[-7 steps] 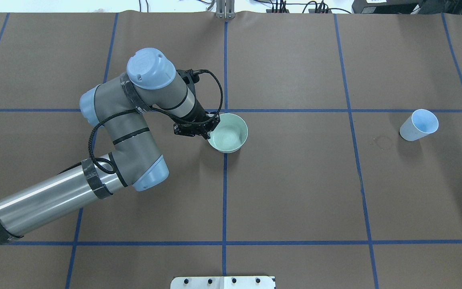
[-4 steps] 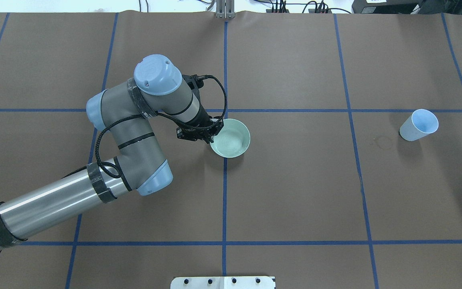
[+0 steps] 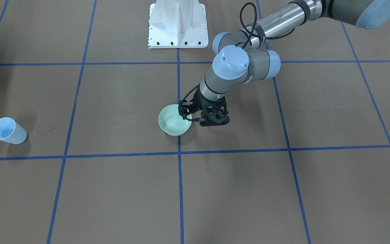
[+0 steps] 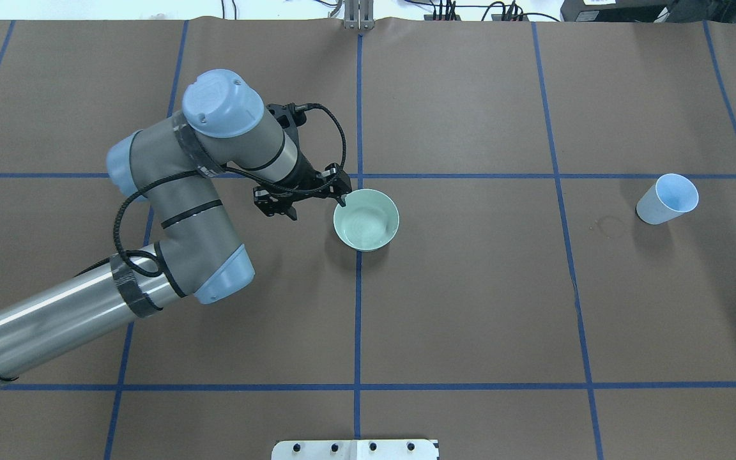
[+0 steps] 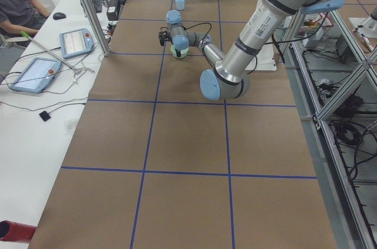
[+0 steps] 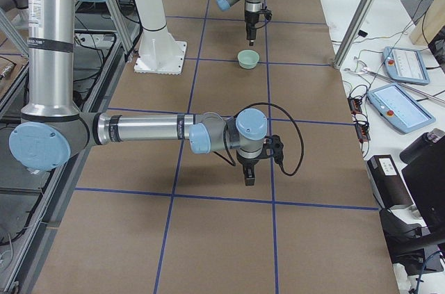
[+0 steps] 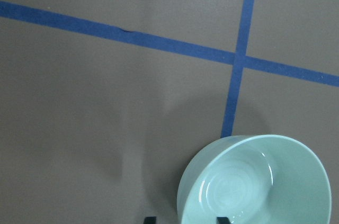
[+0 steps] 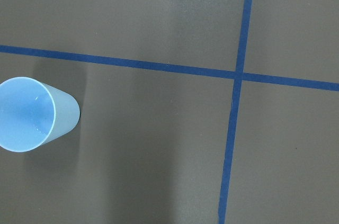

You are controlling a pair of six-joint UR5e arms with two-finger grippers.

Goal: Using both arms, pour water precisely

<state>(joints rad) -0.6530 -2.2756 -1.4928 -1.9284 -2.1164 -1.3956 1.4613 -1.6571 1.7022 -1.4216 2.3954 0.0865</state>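
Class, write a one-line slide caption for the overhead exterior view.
Left hand open at the rim of a pale green bowl on a blue-gridded brown table; a light-blue cup stands at right.

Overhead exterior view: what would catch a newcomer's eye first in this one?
The big left arm reaches in from the view's left and bends over a pale green bowl near the middle of the table. Its left gripper is open and straddles the bowl's rim. Far off on the view's right, a light-blue cup stands alone.
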